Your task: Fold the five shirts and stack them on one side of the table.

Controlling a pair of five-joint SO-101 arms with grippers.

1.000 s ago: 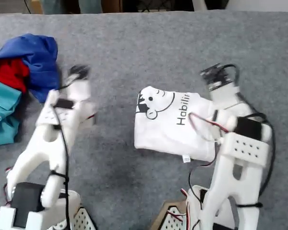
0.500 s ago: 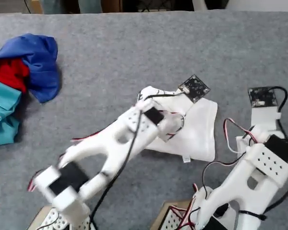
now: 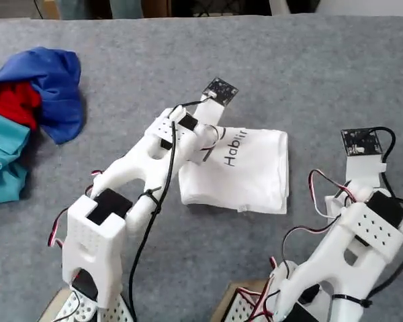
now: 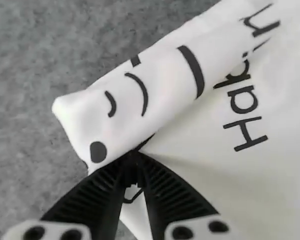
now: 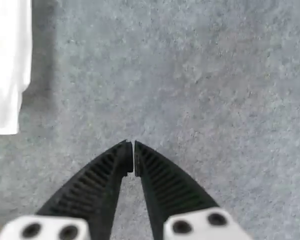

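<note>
Nearest, right gripper [image 5: 130,150] sat closed over the grey table [image 5: 215,75], beside the folded white shirt [image 3: 255,171] at mid-table; left gripper [image 4: 134,161] was pressing, closed, on its folded edge; farther left, blue shirt [image 3: 47,80], red shirt [image 3: 13,100] and teal shirt [image 3: 3,154] lay heaped.

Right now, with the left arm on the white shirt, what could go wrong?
The left gripper, shut, sits at the edge of the folded flap of the white shirt; pulling away could drag that flap open. Sliding the loosely folded shirt toward the unfolded pile could also undo it.
</note>
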